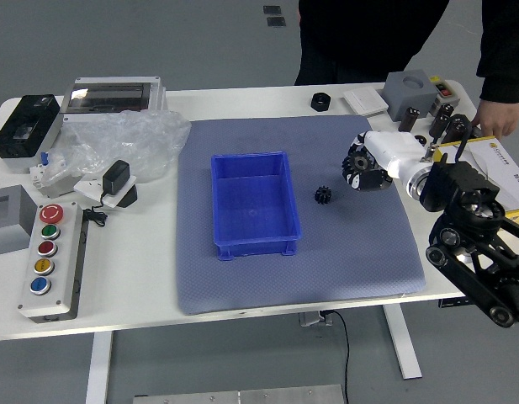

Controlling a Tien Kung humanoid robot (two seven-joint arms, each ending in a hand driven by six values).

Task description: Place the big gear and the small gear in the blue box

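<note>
Grey-blue mat (343, 261) — right hand (394, 153) curled round the big gear (361, 171) — small gear (323, 195) beside the blue box (253, 210).

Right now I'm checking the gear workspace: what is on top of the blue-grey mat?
The blue box and small gear rest on the mat; the right hand holds the big gear over its right side. Anything under the box or behind that hand is covered.

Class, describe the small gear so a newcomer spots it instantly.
On the white table lies a grey mat holding a blue box. Just right of that box sits the small gear, black and toothed; the bigger gear is in the robot's right hand.
</note>
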